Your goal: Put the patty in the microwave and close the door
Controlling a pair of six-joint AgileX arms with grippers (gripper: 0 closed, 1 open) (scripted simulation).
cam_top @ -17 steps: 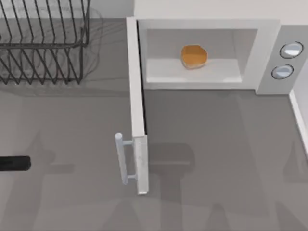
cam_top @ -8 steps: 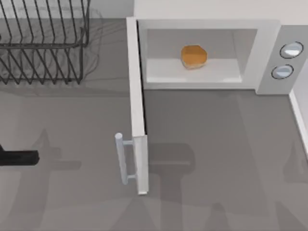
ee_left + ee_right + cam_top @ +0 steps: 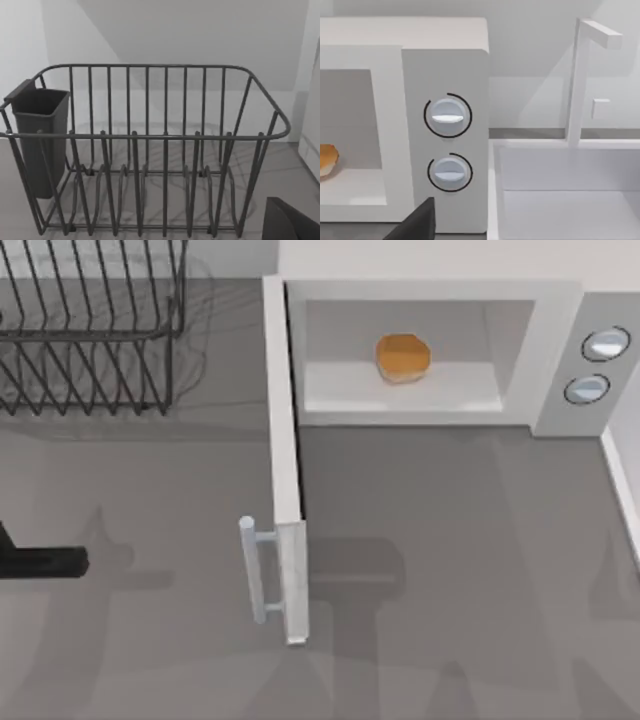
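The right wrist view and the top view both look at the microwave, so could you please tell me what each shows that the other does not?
Right wrist view alone: a white sink with a tall faucet beside the microwave.

Top view alone: the open door with its bar handle, the black wire rack, and the left gripper low at the table's left edge.

Both: the patty inside the cavity and the two round knobs.

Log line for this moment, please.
patty: inside microwave | door: open | left gripper: top view's left edge, apart from door handle | remaining: close door
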